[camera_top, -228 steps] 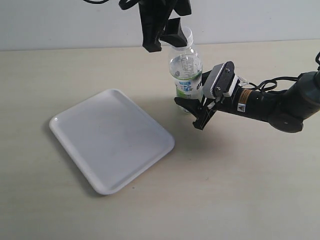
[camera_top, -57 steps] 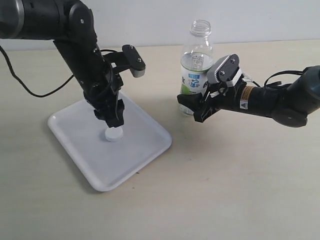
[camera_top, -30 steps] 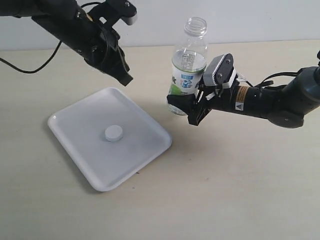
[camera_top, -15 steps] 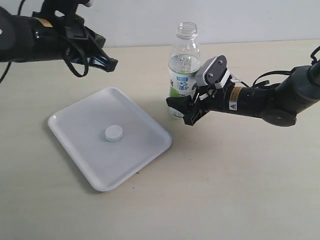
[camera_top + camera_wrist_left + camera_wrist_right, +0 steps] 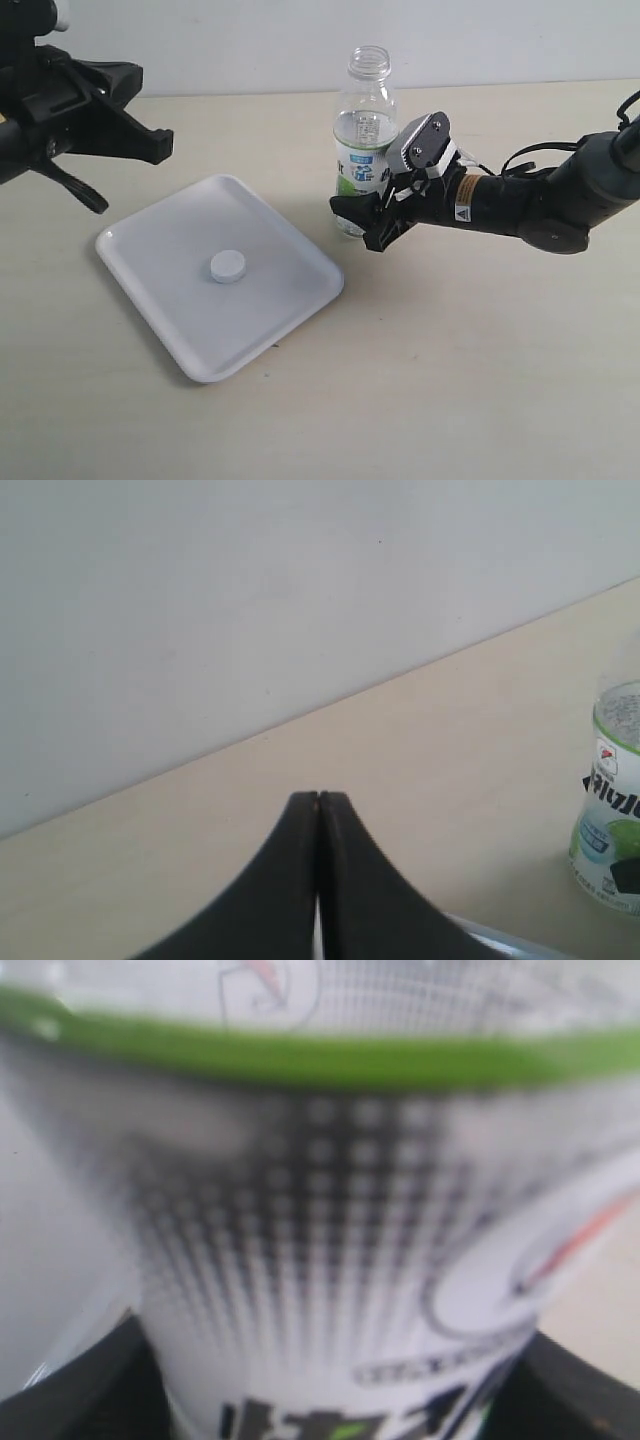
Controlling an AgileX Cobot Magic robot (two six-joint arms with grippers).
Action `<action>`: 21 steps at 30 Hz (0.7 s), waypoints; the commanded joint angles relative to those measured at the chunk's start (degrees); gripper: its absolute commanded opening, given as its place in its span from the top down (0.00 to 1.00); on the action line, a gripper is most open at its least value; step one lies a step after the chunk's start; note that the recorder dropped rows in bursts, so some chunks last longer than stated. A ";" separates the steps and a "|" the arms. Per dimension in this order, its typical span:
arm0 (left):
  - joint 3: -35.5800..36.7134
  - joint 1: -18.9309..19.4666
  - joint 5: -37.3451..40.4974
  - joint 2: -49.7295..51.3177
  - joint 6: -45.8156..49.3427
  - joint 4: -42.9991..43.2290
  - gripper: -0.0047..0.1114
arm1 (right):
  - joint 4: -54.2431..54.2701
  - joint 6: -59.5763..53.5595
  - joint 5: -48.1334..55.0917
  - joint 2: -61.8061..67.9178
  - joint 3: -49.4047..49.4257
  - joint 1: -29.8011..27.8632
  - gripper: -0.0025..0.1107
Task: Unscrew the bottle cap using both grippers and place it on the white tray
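The white bottle cap (image 5: 227, 266) lies flat near the middle of the white tray (image 5: 290, 300). The clear bottle (image 5: 364, 130) stands upright with its threaded neck bare, right of the tray. My right gripper (image 5: 362, 222) is shut on the bottle's lower body, and the label (image 5: 330, 1240) fills the right wrist view, blurred. My left gripper (image 5: 150, 138) is at the far left, raised above the table and apart from the tray. Its fingers (image 5: 345, 880) are pressed together with nothing between them. The bottle (image 5: 612, 810) shows at the edge of the left wrist view.
The beige table (image 5: 470, 360) stretches in front and to the right of the tray. A pale wall (image 5: 250, 40) runs behind the table. The right arm's cables (image 5: 530, 165) trail over the table at the right.
The cap was set on the tray and let go. My left gripper then rose and swung away to the far left. The right gripper shifted the bottle slightly leftward.
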 commanded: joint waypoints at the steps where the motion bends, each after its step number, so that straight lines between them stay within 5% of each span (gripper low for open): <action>1: 1.05 -0.10 -2.01 -1.00 -0.44 0.66 0.96 | 0.72 0.08 -1.38 -0.41 -0.72 0.07 0.71; 11: 1.05 -0.10 -2.20 -1.40 -0.57 1.06 0.96 | 1.18 0.08 -1.38 -0.41 -0.72 0.07 0.26; 21: 1.05 -0.10 -0.85 -1.40 -0.57 1.06 0.96 | 0.93 -0.94 -1.29 -0.78 -0.72 0.07 0.23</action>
